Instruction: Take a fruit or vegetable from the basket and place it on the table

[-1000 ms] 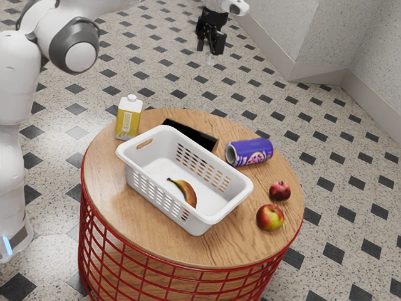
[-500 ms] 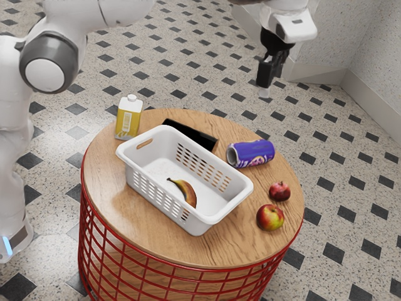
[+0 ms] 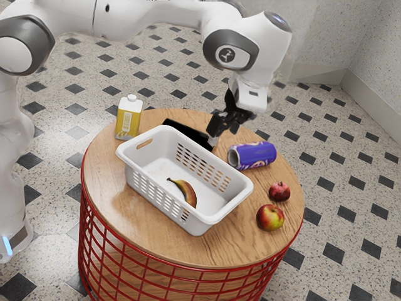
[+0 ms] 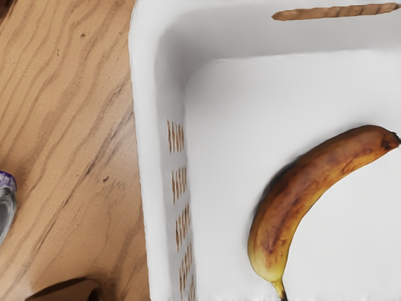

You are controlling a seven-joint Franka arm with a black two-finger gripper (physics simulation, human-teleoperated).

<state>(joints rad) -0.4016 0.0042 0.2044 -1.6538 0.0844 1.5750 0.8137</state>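
My gripper (image 3: 223, 132) is open above the far side of the white basket (image 3: 134, 150), near the purple can, with nothing held. Inside that basket, a brown-yellow banana (image 3: 186, 192) lies on the floor, lower than my hand and off to one side of it. The wrist view looks down at the curved banana (image 4: 304, 197) within the basket (image 4: 143, 138), whose slotted wall stands beside it. The wooden tabletop (image 3: 109, 194) surrounds the basket.
The purple can (image 3: 254, 155) lies on its side by the basket. Two reddish fruits, a small one (image 3: 279, 191) and a larger apple (image 3: 270, 217), sit near the table edge. A yellow-white carton (image 3: 129, 117) stands upright; a black object (image 3: 178, 130) lies behind the basket.
My arm has swung in over the table, and the gripper has come down and toward the basket. The purple can has shifted slightly toward the exterior view's right; the banana has stayed put.
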